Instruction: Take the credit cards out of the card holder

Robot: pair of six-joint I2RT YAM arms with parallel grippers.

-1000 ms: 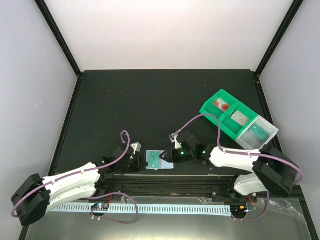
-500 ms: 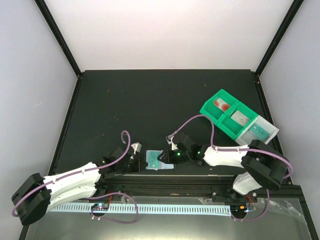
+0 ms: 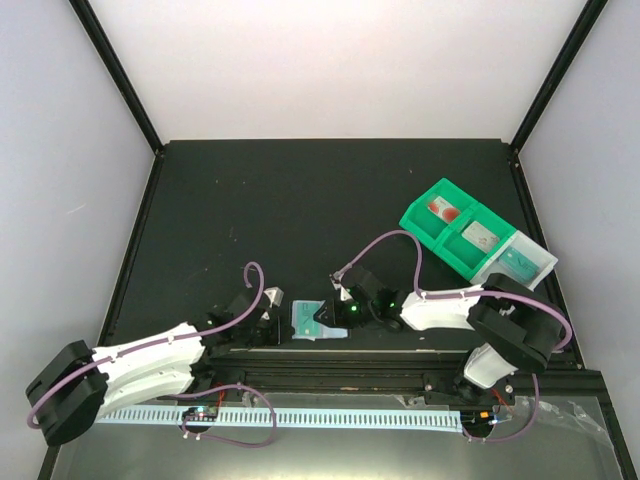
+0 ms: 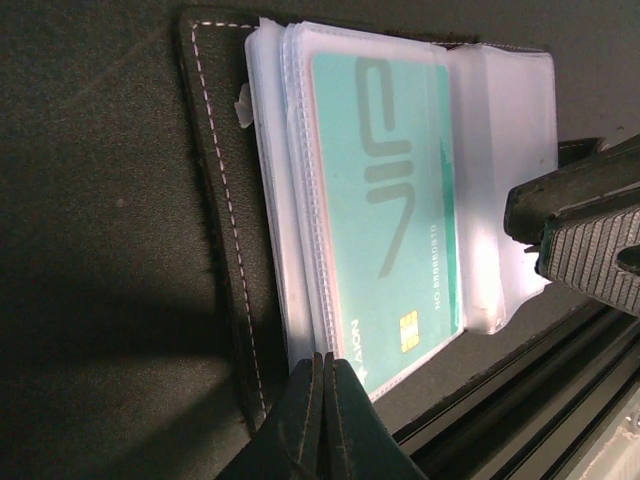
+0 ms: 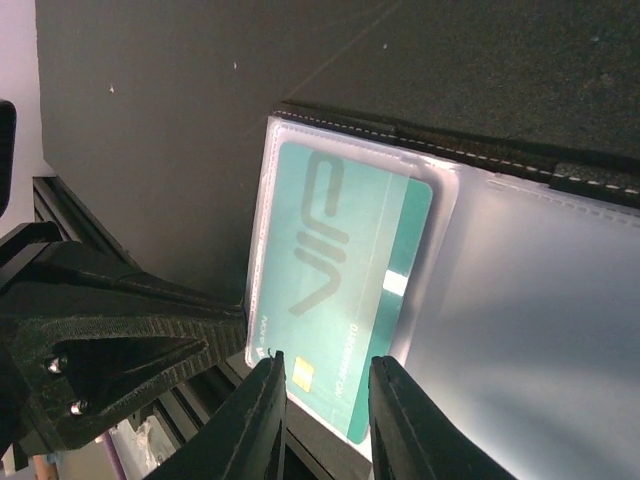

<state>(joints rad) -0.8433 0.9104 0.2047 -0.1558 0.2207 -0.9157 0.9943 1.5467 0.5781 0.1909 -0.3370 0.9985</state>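
The card holder (image 3: 312, 320) lies open near the table's front edge, its black cover (image 4: 215, 200) down and its clear pockets up. A teal credit card (image 4: 385, 200) sits in the top pocket, its chip end inside the sleeve (image 5: 335, 290). My left gripper (image 4: 327, 362) is shut, its tips resting at the holder's near edge beside the pockets. From the other side, my right gripper (image 5: 327, 368) stands open with both fingers over the clear pocket beside the teal card. In the top view the two grippers (image 3: 272, 318) (image 3: 340, 312) flank the holder.
A green-and-clear compartment tray (image 3: 420, 215) sits at the right rear, holding a white card with red marks (image 3: 443, 210) and a pale grey card (image 3: 482, 238). A black rail (image 3: 330, 365) runs along the front edge just in front of the holder.
My right arm has slid left towards the holder and its jaws stand open beside the teal card. The left gripper has stayed shut in place.
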